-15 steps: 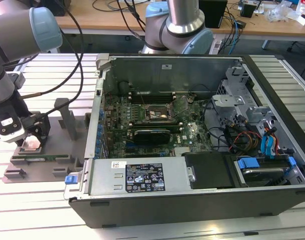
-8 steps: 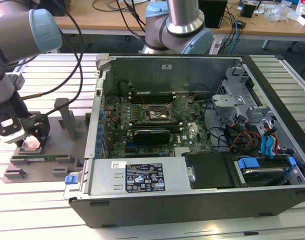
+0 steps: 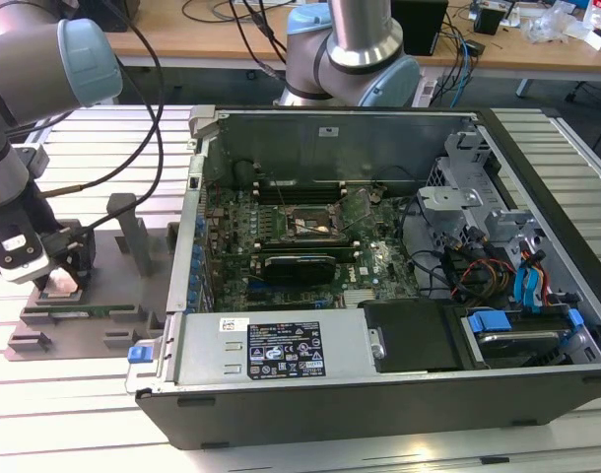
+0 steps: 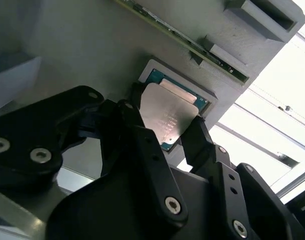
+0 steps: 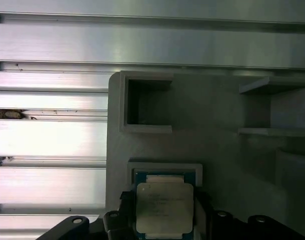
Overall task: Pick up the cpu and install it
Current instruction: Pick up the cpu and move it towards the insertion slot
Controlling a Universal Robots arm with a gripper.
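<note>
The cpu (image 3: 62, 287) lies in the exterior view on a grey tray (image 3: 94, 317) at that view's left, beside the open case (image 3: 330, 138) and well apart from the socket (image 3: 305, 225) on the board inside it. The gripper (image 3: 64, 280) is down over the cpu, on the arm that reaches in from the exterior view's left. Tray and case both rest on a slatted metal table (image 3: 64, 414).

In the second wrist view the cpu (image 4: 167, 117) sits with its silvery top up, over a pale-rimmed pocket (image 4: 153, 67) of the tray (image 4: 92, 50). The gripper (image 4: 166, 122) straddles it, with 2 black fingers (image 4: 136, 114) beside opposite edges, but the jaws are not yet closed on the cpu.

In the first wrist view the cpu (image 5: 165, 205) is in the same pocket (image 5: 165, 166), its green border showing around the metal top. The gripper (image 5: 165, 210) has 1 dark finger on each side of the chip. On the tray (image 5: 217, 150) beyond stands another square pocket (image 5: 145, 107), and the table (image 5: 52, 140) runs alongside.
</note>
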